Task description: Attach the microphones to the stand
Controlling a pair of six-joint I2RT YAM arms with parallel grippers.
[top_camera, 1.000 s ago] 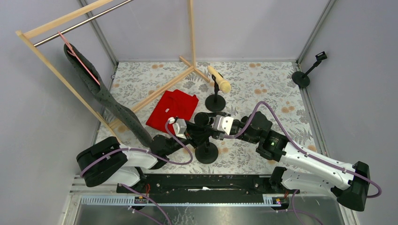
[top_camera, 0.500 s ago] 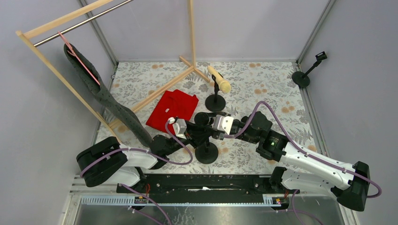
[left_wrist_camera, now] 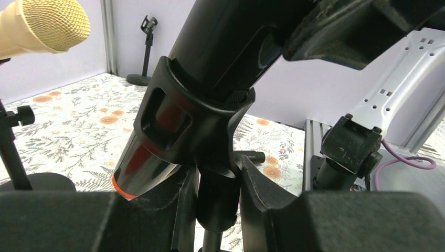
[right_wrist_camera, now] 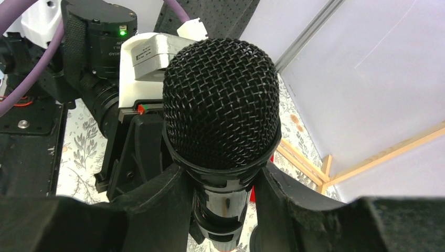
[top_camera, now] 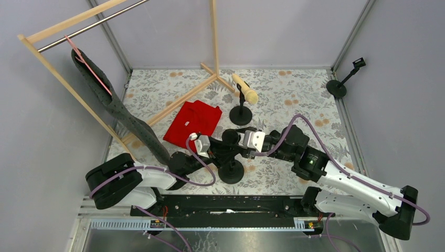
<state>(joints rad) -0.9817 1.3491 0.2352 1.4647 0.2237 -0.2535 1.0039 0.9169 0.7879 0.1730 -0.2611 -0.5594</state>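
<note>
Near the front middle of the floral worktop (top_camera: 294, 100), the black microphone (right_wrist_camera: 220, 121), orange-red at its tip, passes through the clip of a stand (left_wrist_camera: 178, 126). The right gripper (right_wrist_camera: 223, 205) clamps its body and the left gripper (left_wrist_camera: 215, 199) pinches the stand's stem. Toward the back edge, a cream microphone (top_camera: 245, 88) sits on a second stand (top_camera: 241, 116). Grey walls (top_camera: 262, 31) enclose everything.
</note>
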